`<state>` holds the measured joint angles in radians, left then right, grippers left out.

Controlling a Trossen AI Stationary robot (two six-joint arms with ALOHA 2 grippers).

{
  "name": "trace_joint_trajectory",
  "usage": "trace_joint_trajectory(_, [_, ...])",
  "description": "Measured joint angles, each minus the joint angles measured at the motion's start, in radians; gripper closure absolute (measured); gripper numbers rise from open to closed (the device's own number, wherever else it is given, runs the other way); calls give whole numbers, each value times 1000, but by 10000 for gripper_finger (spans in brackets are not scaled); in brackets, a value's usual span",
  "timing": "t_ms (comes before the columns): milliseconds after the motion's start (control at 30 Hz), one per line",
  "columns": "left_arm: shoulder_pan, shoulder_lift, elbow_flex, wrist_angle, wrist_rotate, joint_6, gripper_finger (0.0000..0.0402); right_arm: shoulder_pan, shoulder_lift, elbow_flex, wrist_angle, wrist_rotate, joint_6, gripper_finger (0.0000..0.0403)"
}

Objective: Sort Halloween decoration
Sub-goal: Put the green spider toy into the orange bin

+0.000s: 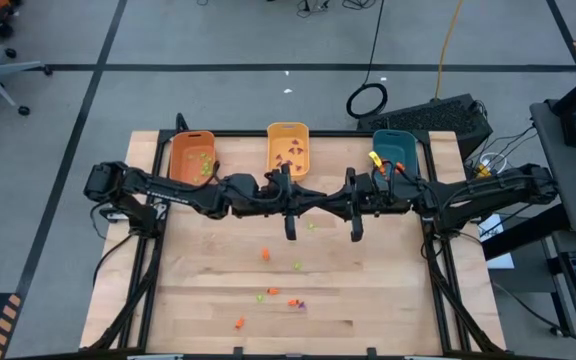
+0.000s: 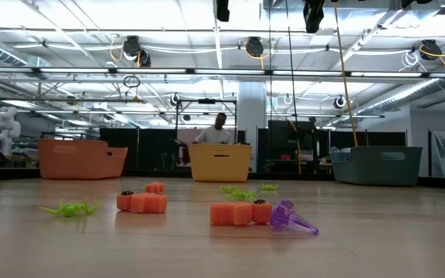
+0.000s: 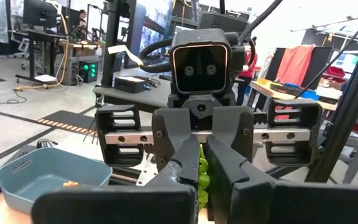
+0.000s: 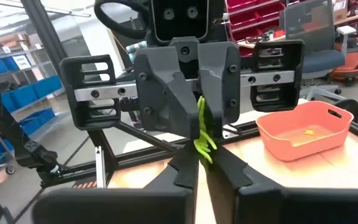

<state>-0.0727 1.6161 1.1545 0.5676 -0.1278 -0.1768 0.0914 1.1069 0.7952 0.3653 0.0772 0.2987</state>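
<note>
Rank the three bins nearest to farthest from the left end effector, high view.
1. Yellow bin, just behind the left end effector, centre.
2. Orange bin, toward the left.
3. Teal bin, toward the right; close to the orange one's distance.

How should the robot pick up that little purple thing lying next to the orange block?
Pinch the purple trinket by its thin stem from straight above. It lies on its side, wide frilly end next to the orange trinket, so only the stem has free room either side. The left gripper and right gripper each hold a green trinket.
</note>
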Motion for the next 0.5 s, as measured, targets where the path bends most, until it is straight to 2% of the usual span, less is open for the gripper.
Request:
trace_joint_trajectory(333, [34, -18, 0, 2, 54, -1, 389, 0, 0, 0, -19, 1, 23, 275])
trace_joint_trajectory(500, [57, -68, 0, -16, 54, -1, 389, 0, 0, 0, -67, 5, 50, 248])
